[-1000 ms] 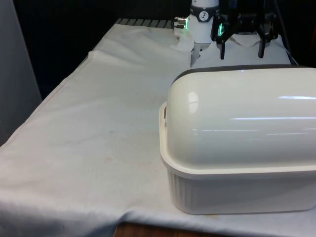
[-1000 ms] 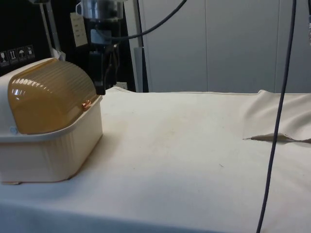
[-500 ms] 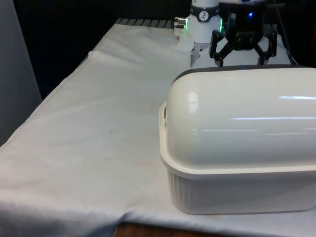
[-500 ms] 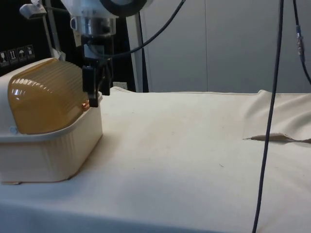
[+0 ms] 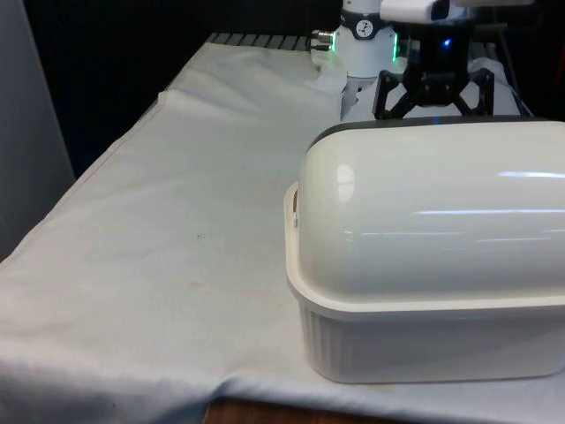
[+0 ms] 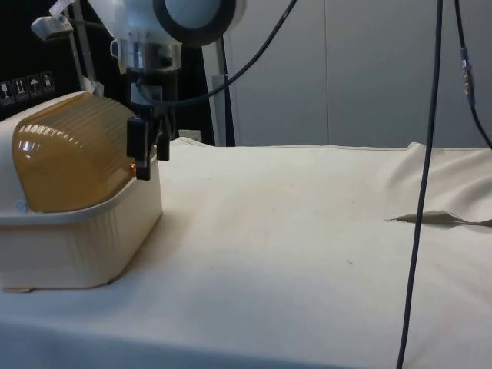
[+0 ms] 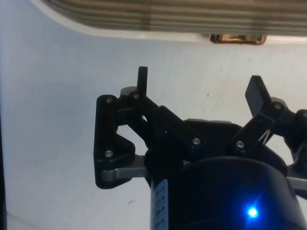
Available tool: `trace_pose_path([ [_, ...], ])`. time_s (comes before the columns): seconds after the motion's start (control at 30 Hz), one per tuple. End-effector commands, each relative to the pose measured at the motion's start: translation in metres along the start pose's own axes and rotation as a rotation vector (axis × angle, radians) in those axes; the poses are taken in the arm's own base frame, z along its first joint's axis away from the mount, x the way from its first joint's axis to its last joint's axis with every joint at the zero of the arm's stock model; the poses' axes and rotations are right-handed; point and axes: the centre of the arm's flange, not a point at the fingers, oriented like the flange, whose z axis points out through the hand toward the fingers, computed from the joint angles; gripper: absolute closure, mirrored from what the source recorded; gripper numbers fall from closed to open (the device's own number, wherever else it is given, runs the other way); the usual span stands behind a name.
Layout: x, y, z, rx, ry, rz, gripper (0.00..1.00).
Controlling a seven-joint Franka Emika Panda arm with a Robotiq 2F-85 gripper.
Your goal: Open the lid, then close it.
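One bread box (image 5: 424, 265) stood on the surface (image 5: 177, 221), at the front view's right and near the edge closest to that camera. Its domed lid (image 5: 433, 208) was shut down on the ribbed base (image 5: 424, 340). In the front view the lid looked cream white with a dark band along its far top edge; in the side view it looked amber and ribbed (image 6: 73, 150), sitting on the cream base (image 6: 77, 246).

The end effector (image 6: 146, 157) hung at the side of the box that faces the robot, level with the lower edge of the lid. In the front view it was seen just over the top of the lid (image 5: 433, 88). Its two fingers were spread wide and held nothing; in the wrist view one fingertip (image 7: 142, 76) and the other were well apart, with white cloth between them. A small brownish handle (image 7: 237, 38) on the edge of the lid lay ahead of the fingers, not between them and not touched.

The white cloth covering the surface had some faint stains and a fold (image 6: 430, 219) at the side view's right.
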Motion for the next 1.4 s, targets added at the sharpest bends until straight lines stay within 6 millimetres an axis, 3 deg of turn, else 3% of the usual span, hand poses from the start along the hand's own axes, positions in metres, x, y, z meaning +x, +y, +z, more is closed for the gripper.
trace_pose_path([
  [0.0,0.001,0.005,0.003,-0.002,0.012,0.001,0.00],
  [0.73,0.001,0.039,0.009,-0.021,0.032,0.013,0.01],
  [0.93,0.002,0.042,0.010,-0.023,0.036,0.015,0.30],
  [1.03,0.001,0.043,0.010,-0.033,0.029,0.017,0.53],
  [1.07,0.002,0.042,0.010,-0.024,0.037,0.015,0.53],
  [1.2,0.002,0.044,0.011,-0.024,0.037,0.016,0.72],
  [1.23,0.002,0.044,0.011,-0.024,0.037,0.017,0.81],
  [1.33,0.001,0.044,0.010,-0.034,0.030,0.018,0.96],
  [1.37,0.003,0.044,0.010,-0.025,0.039,0.018,0.96],
])
